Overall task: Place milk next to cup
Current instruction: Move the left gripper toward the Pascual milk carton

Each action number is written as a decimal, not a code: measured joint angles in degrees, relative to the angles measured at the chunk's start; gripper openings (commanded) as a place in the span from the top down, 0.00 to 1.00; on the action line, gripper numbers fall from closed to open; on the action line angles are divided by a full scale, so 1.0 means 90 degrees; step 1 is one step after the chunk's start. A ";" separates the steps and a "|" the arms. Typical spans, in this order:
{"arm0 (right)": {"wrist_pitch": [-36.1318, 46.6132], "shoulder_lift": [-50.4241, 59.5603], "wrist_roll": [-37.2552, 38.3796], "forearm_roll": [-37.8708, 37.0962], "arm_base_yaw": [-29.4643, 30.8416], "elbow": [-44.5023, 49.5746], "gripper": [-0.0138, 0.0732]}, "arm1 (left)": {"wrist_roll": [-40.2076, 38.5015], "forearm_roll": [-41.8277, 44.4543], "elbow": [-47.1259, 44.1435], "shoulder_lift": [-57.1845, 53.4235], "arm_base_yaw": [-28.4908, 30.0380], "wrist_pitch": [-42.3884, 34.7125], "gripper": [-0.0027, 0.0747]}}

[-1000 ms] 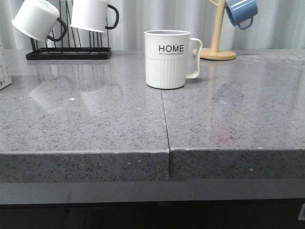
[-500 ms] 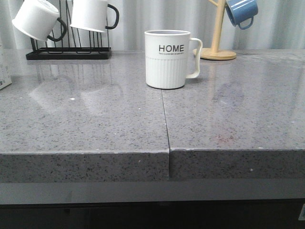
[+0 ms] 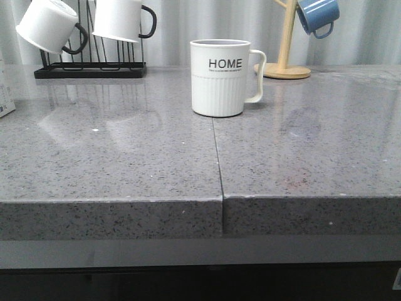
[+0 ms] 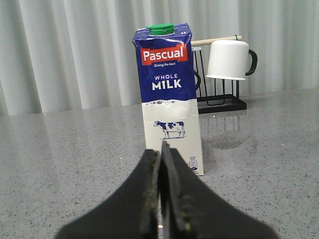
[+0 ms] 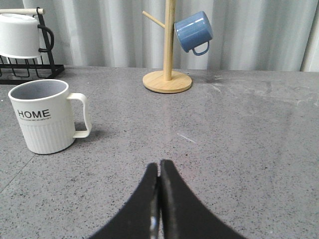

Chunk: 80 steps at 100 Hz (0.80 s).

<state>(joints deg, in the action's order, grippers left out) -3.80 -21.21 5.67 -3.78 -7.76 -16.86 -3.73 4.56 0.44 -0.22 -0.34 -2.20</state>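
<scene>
On the grey speckled surface (image 3: 125, 163), the cup (image 3: 219, 78) stands upright with "HOME" facing my front camera and its handle turned toward the wooden mug tree (image 3: 286, 44), which stands behind the cup on its handle side and carries a blue mug (image 3: 317, 15). Behind the cup on the other side I see a black wire rack (image 3: 91, 66) holding two white mugs (image 3: 119, 19) with black handles. A seam in the surface runs from the cup's base toward the near edge.

The milk (image 4: 169, 97) shows fully only through my left wrist camera: an upright carton, blue above and white below, with a green cap, standing on the surface in front of the black rack. In my front camera, only a sliver at the far edge beyond the rack may be the carton, well apart from the cup. The left gripper (image 4: 160, 184) points at the carton, near it but not touching, its fingers pressed together with nothing between them.

My right gripper (image 5: 158, 199) is likewise closed and empty, high over bare surface, with the cup off to one side ahead of it and the mug tree beyond.
</scene>
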 measured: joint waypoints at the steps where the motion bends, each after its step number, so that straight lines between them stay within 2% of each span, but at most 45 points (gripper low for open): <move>1: 0.0000 0.0000 0.0000 0.0000 0.0000 0.0000 0.98 | 0.0000 0.0000 0.0000 0.0000 0.0000 0.0000 0.99; 23: 0.0000 0.0000 0.0000 0.0000 0.0000 0.0000 0.98 | 0.0000 -0.0021 0.0000 0.0000 0.0000 -0.0242 0.99; 38: 0.0000 0.0000 0.0000 0.0000 0.0000 0.0000 0.98 | 0.0000 -0.0234 0.0272 0.0153 0.0000 0.0480 0.99; 80: 0.0000 0.0000 0.0004 0.0000 0.0000 0.0000 0.98 | 0.0000 -0.0949 0.2897 0.3227 0.0000 0.1682 0.99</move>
<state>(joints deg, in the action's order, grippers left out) -3.80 -21.21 5.70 -3.78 -7.76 -16.86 -3.73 -3.98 26.51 28.82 -0.34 12.94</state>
